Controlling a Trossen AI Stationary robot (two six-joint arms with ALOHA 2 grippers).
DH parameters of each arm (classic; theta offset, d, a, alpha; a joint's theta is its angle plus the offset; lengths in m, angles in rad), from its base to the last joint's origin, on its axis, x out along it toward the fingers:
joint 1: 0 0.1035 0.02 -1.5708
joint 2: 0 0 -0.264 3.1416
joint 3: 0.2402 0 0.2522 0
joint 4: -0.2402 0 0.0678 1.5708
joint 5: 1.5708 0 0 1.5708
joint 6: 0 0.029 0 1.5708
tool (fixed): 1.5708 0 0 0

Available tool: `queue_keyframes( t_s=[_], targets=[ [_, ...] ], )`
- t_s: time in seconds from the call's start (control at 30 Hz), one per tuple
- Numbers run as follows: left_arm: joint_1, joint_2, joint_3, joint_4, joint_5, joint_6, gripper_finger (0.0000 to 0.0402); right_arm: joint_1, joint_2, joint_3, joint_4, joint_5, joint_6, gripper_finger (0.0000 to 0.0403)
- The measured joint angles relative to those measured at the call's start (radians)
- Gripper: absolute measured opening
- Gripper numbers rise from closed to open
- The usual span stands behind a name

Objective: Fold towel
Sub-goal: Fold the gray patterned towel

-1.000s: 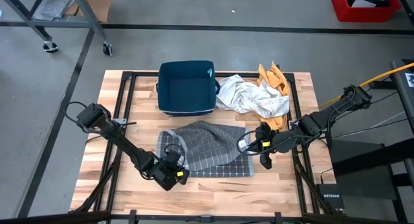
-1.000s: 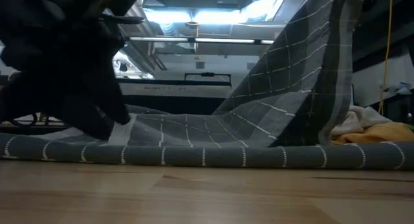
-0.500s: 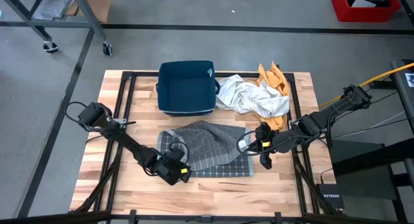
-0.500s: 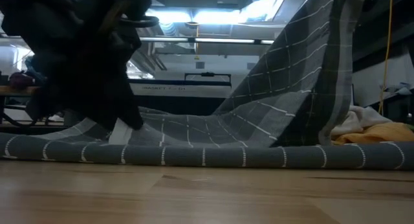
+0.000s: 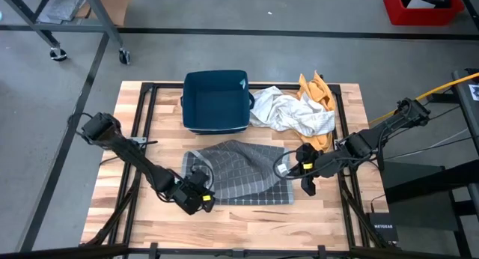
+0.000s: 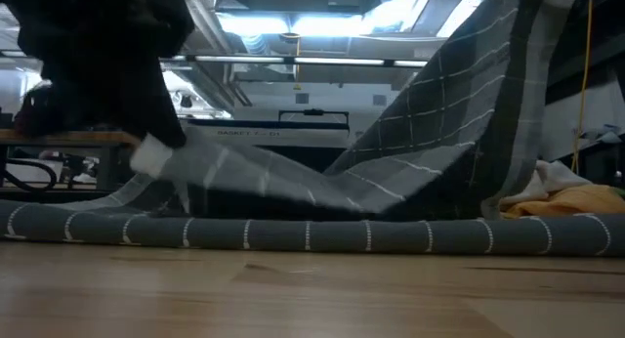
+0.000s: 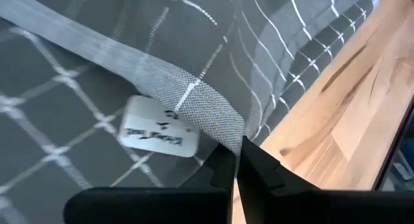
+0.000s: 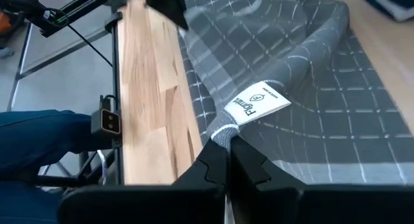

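My left tool (image 5: 200, 200), partly open a second ago, is now pressed together on the near left corner of the dark grey towel with a white grid pattern (image 5: 239, 169); its fingertips (image 7: 234, 164) pinch the hem just beside a small white label (image 7: 159, 127). That corner, flat on the desk (image 5: 329, 214) before, now hangs raised off the wood in the low view (image 6: 156, 160), and my left arm has risen slightly. My right tool (image 5: 288, 166) has not moved: it stays clamped on the towel's right corner, the cloth tented up from it, with a white printed tag (image 8: 257, 102) at the pinch point. The towel lies at the desk's centre, its front hem on the light wooden slats. Behind it sits a dark blue rectangular fabric bin (image 5: 217, 102), open on top; I can see nothing inside. Beside the bin, to its right, lie a crumpled white cloth (image 5: 288, 113) and an orange-yellow cloth (image 5: 316, 90), touching each other.
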Motion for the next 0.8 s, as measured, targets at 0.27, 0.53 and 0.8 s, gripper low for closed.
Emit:
queue_keyframes(
  t_s=[0.27, 0.53, 0.8],
  targets=[
    [-0.033, -0.176, 0.0, -0.254, 0.09, -0.009, 0.0001, 0.0, 0.095, 0.0, 0.006, -0.065, 0.063, 0.0001],
    [-0.065, -0.274, 0.0, -0.429, 0.197, -0.036, 0.0, 0.0, 0.231, 0.0, 0.061, -0.125, 0.109, 0.0001],
    [-0.098, -0.277, 0.0, -0.526, 0.262, -0.069, 0.0, 0.0, 0.323, 0.0, 0.057, -0.184, 0.167, 0.0001]
  ],
)
